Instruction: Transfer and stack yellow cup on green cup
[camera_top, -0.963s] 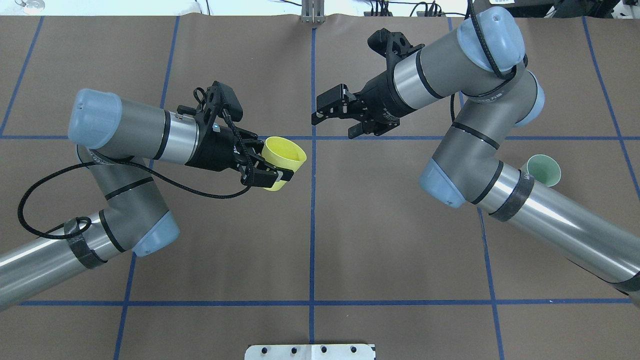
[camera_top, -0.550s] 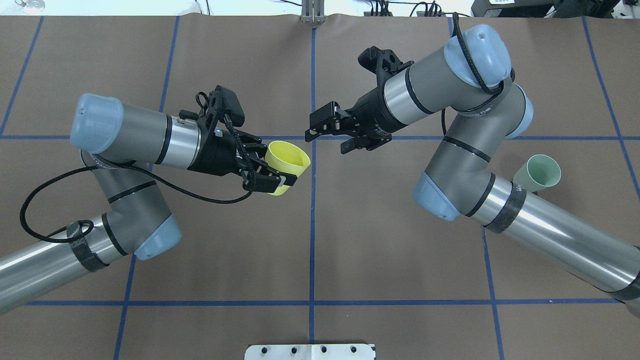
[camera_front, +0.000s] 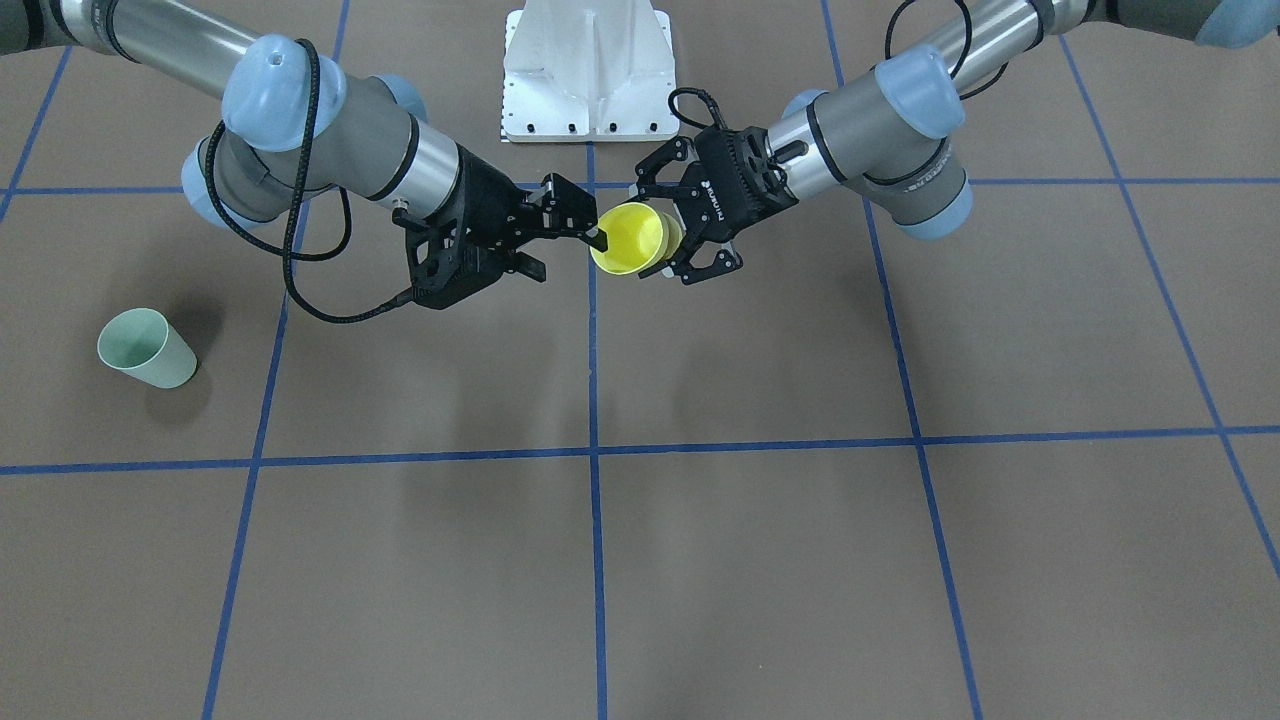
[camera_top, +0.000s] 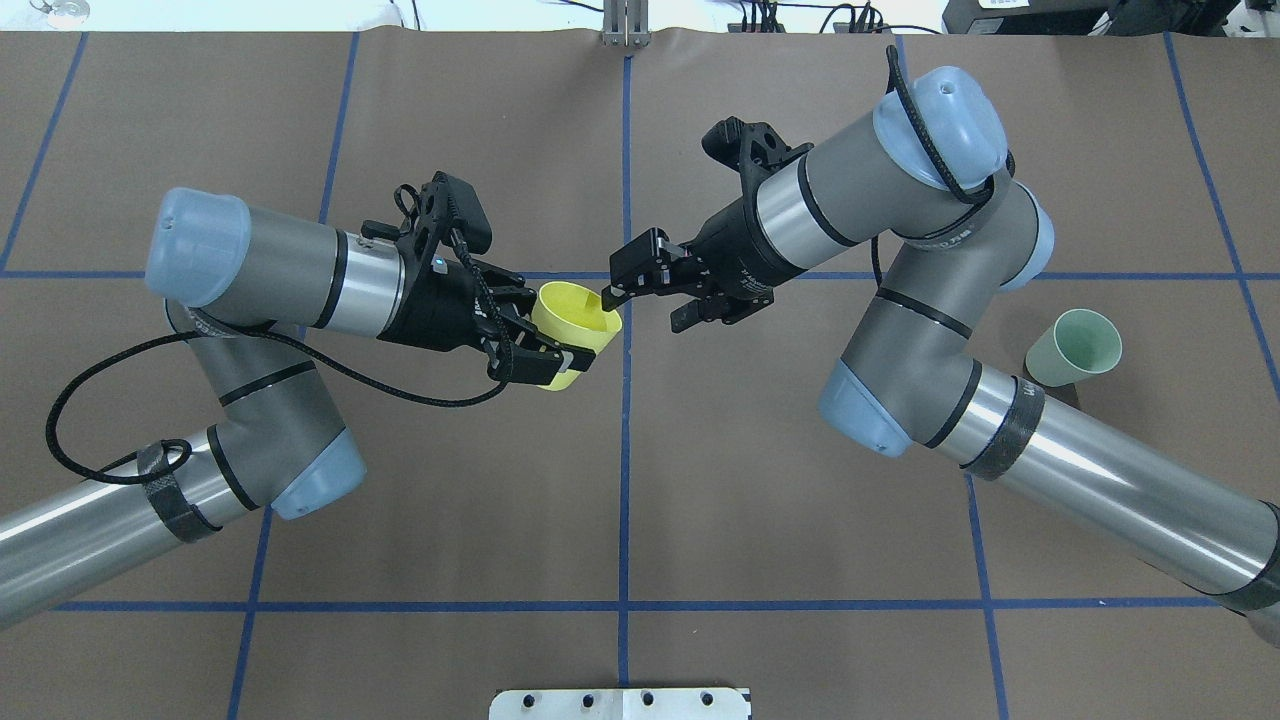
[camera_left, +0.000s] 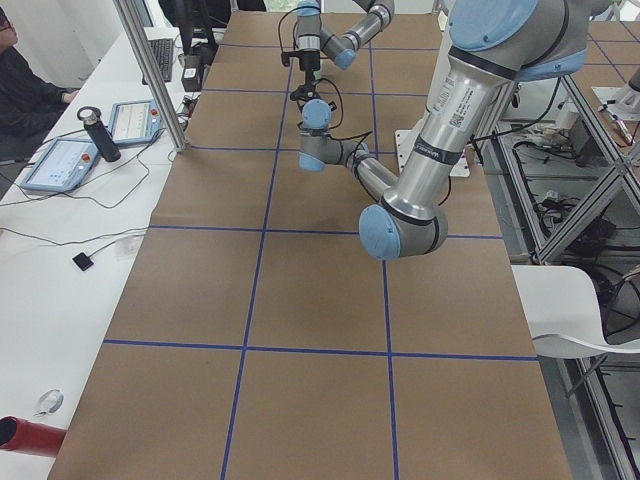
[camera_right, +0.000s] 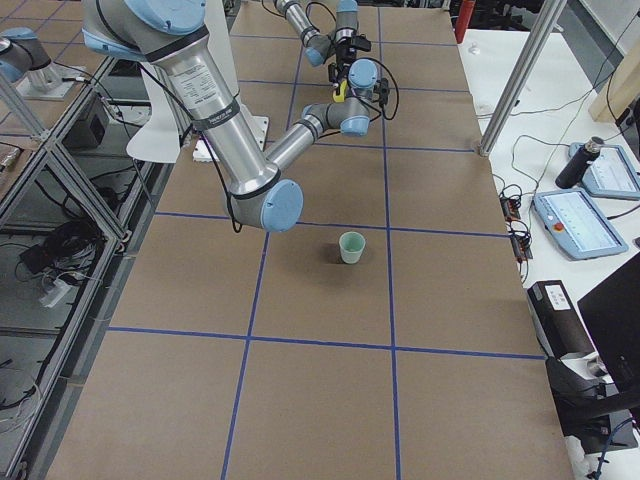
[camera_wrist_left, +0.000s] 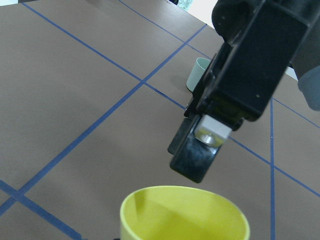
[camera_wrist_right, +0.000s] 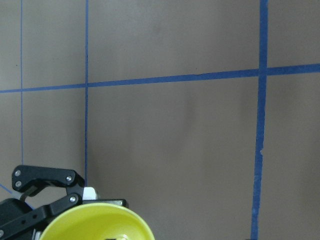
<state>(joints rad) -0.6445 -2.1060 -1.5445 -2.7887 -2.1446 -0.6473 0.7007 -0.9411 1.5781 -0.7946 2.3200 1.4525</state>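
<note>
We start at the left of the overhead view, where the left gripper is clamped on the yellow cup, with one finger on each side of the cup's outer wall. The cup sits between those fingers, lifted clear of the table. It is tilted so that its open mouth points away from the left wrist, toward the other arm. From the left wrist camera we see only the front arc of its rim, low in the view.

Directly ahead of the left gripper's fingertips, and facing them, is the right gripper. Its jaws stand apart and hold nothing. One of its fingers reaches forward to the rim of the yellow cup, while the other stays back, clear of the cup. In the left wrist view the leading finger's pad shows just past the rim, and we cannot tell whether the two touch. The right wrist camera looks over the cup's mouth from the opposite side, with the rim at the bottom of its view.

Farthest right is the green cup, well behind the right gripper, back past its wrist and elbow. It stands upright on the table, mouth up, just beside the right arm, with nothing gripping it.
</note>
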